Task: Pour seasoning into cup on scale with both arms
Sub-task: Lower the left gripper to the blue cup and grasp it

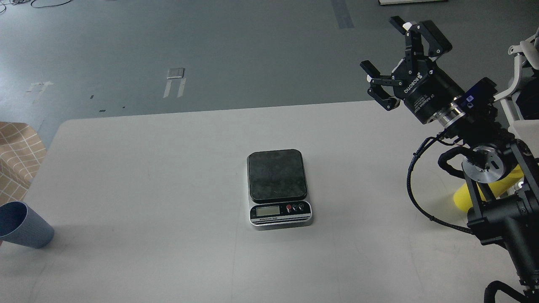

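Note:
The scale [278,188] sits in the middle of the white table [168,168], its dark platform bare. The dusty-blue cup [23,225] stands at the table's front left edge, partly cut off by the frame. The yellow seasoning bottle [488,189] is at the right, mostly hidden behind my right arm; only its lower body shows. My right gripper [393,48] is open and empty, raised above the table's far right corner, well apart from the bottle. My left gripper is out of view.
A tan checked cloth [19,155] lies beyond the table's left edge. Black cables [414,185] hang from my right arm over the table's right side. Grey floor lies beyond the far edge.

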You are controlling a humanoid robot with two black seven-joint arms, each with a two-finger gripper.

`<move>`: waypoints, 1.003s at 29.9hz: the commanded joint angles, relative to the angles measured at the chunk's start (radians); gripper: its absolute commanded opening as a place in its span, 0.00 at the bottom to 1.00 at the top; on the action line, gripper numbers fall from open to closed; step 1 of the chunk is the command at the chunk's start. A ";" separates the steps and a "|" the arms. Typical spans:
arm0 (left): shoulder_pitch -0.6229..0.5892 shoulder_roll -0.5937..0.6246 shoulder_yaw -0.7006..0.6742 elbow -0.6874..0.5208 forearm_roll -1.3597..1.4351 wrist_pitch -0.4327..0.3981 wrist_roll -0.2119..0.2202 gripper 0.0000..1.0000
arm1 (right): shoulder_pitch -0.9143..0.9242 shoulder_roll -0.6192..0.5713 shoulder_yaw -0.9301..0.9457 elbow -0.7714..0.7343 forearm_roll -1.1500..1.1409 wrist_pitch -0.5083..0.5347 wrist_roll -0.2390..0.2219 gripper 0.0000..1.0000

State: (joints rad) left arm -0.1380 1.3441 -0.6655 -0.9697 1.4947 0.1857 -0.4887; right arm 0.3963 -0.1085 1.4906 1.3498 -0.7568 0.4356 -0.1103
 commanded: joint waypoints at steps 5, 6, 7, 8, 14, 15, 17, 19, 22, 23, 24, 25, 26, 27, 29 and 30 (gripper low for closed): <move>0.003 0.001 0.073 0.002 -0.010 0.001 0.000 0.99 | -0.007 0.001 -0.001 0.000 -0.001 0.002 0.000 1.00; 0.003 0.001 0.078 -0.003 -0.011 0.001 0.000 0.99 | -0.008 0.001 -0.001 0.000 -0.001 0.002 0.000 1.00; 0.005 0.003 0.087 -0.007 -0.013 0.001 0.000 0.99 | -0.010 0.000 -0.001 0.000 -0.001 0.002 0.000 1.00; 0.008 0.001 0.092 -0.011 -0.014 0.001 0.000 0.99 | -0.010 0.000 -0.001 0.000 -0.001 0.002 0.000 1.00; 0.008 0.000 0.095 -0.024 -0.016 0.003 0.000 0.99 | -0.017 0.000 -0.001 0.002 -0.002 0.002 0.000 1.00; 0.008 -0.002 0.095 -0.024 -0.016 0.001 0.000 0.99 | -0.016 0.000 -0.001 0.002 -0.001 0.002 0.000 1.00; 0.008 0.001 0.095 -0.026 -0.016 0.001 0.000 0.99 | -0.017 0.000 -0.001 0.000 -0.002 0.002 0.000 1.00; 0.009 0.003 0.096 -0.026 -0.016 0.003 0.000 0.99 | -0.017 0.000 -0.001 0.000 -0.002 0.002 0.000 1.00; 0.009 0.004 0.095 -0.026 -0.018 0.003 0.000 0.99 | -0.017 0.001 -0.001 0.002 -0.002 0.002 0.000 1.00; 0.009 0.003 0.096 -0.026 -0.019 0.003 0.000 0.99 | -0.017 0.003 -0.001 0.002 -0.002 0.002 0.000 1.00; 0.009 0.003 0.096 -0.026 -0.024 0.003 0.000 0.99 | -0.016 0.003 -0.001 0.002 -0.002 0.002 0.000 1.00; 0.009 0.003 0.096 -0.026 -0.024 0.003 0.000 0.99 | -0.016 0.003 -0.001 0.002 -0.002 0.002 0.000 1.00; 0.009 0.001 0.098 -0.027 -0.031 0.003 0.000 0.99 | -0.013 0.004 -0.003 0.002 -0.002 0.000 0.000 1.00; 0.014 0.001 0.099 -0.027 -0.039 0.003 0.000 0.99 | -0.011 0.004 -0.003 0.002 -0.002 0.000 0.000 1.00; 0.023 0.000 0.099 -0.029 -0.044 0.003 0.000 0.99 | -0.010 0.006 -0.003 0.000 -0.004 0.000 0.000 1.00; 0.032 -0.002 0.101 -0.030 -0.044 0.003 0.000 0.99 | -0.008 0.004 -0.003 0.000 -0.004 0.000 0.000 1.00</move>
State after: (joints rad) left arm -0.1222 1.3470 -0.5666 -0.9977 1.4576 0.1887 -0.4887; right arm 0.3846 -0.1043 1.4885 1.3514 -0.7594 0.4364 -0.1102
